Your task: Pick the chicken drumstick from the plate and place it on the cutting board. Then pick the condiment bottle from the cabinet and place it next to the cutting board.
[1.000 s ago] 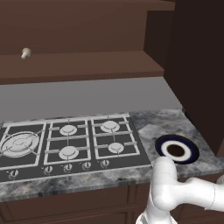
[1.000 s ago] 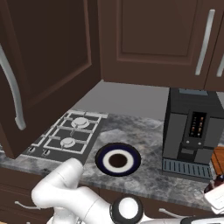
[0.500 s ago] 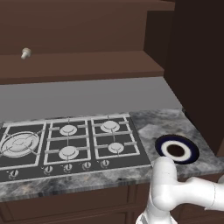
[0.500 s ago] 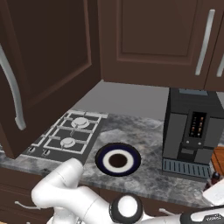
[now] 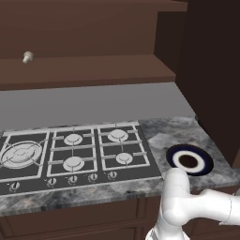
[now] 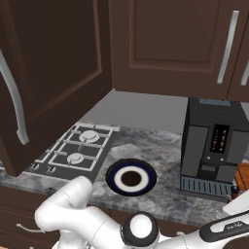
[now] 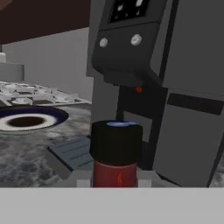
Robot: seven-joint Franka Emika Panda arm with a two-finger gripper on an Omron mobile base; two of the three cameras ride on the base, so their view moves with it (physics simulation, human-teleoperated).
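From the hand view I read the grasp: the gripper (image 7: 114, 186) is clenched on the condiment bottle (image 7: 115, 159), whose broad black cap and red-orange body rise upright between the pale fingers (image 7: 83, 179) at the bottom of that frame. Just behind the bottle stands the dark, boxy coffee machine (image 7: 175, 83), with two small round buttons and a ribbed grey drip tray at its foot.

The plate (image 7: 30, 119) lies well to the left on the mottled grey stone counter (image 7: 26, 157), seen nearly edge-on; I see nothing lying on its brown centre.

The right base view gives the layout from above: plate (image 6: 131, 178) between the gas hob (image 6: 78, 148) and the coffee machine (image 6: 211, 146), with bare counter around it, and an orange-brown board edge (image 6: 242, 176) at the far right, beyond the machine. The cabinet (image 6: 53, 73) door, dark panelled wood with a curved silver handle, stands open over the hob.

The left base view adds the whole hob (image 5: 70, 152), five burners with a row of knobs, and the plate (image 5: 189, 160) near the counter's front edge.
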